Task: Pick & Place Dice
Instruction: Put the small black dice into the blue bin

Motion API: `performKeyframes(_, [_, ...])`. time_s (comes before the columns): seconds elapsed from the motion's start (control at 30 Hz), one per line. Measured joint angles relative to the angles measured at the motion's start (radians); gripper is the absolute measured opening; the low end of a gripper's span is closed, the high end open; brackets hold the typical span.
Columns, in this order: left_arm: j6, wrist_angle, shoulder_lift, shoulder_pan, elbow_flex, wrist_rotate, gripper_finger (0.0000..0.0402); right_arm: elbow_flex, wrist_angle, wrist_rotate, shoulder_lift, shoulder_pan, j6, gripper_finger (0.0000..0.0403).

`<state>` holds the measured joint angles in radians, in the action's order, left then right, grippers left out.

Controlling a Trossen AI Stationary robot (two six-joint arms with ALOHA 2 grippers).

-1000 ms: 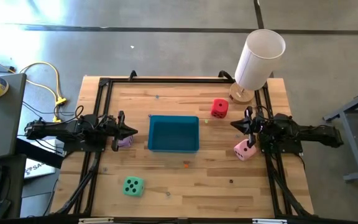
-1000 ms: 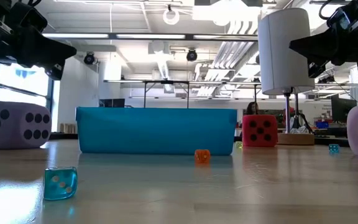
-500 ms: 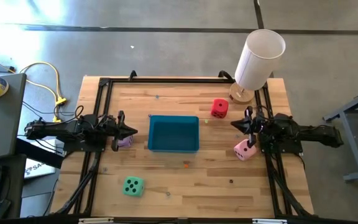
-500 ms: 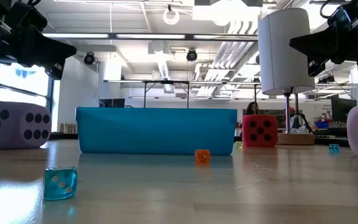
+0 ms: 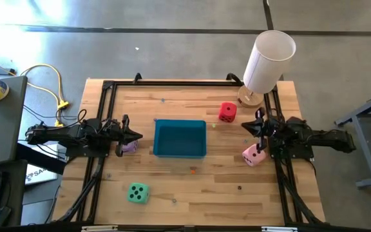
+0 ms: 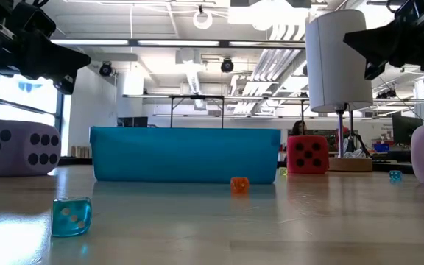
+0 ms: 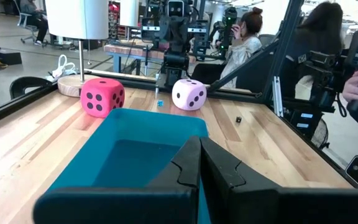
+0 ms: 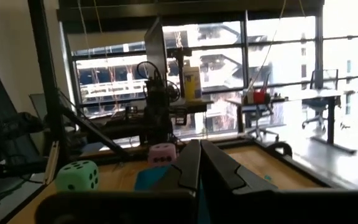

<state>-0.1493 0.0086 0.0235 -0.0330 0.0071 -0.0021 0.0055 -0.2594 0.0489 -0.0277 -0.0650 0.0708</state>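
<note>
The left arm is idling and the right arm rising beside the teal tray [image 5: 180, 138], left gripper [image 5: 136, 136] and right gripper [image 5: 246, 127] clenched empty, dice [image 5: 227, 112] awaiting pickup.

The setting is a robotics laboratory in an open-plan industrial hall. In the low view, the upper half of the frame shows an exposed ceiling [image 6: 197, 44] with pipes, ducts and strip lights. The left wrist view shows, at top centre, a further robot arm [image 7: 176, 31] mounted on another bench, with seated people [image 7: 244, 43] at the upper right. The right wrist view shows tall windows [image 8: 229, 68] across the upper centre and office chairs (right of centre). In the high view, the wooden counter [image 5: 172, 187] stands on a bare concrete floor [image 5: 140, 45], yellow cable [image 5: 58, 87] at left.
</note>
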Motion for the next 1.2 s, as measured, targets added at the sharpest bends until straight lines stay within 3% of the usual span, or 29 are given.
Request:
performKeyframes(0.5, [0.0, 0.0, 0.0, 0.0, 0.0, 0.0, 0.0001, 0.096, 0.043, -0.003, -0.077, 0.001, -0.094, 0.0002])
performKeyframes(0.87, [-0.001, -0.001, 0.0, 0.0, 0.0, 0.0, 0.0001, 0.3, 0.162, -0.035, -0.328, 0.017, -0.095, 0.0002])
performKeyframes(1.2, [0.0, -0.001, 0.0, 0.0, 0.0, 0.0, 0.0001, 0.496, 0.271, 0.035, -0.553, 0.195, -0.129, 0.0002])
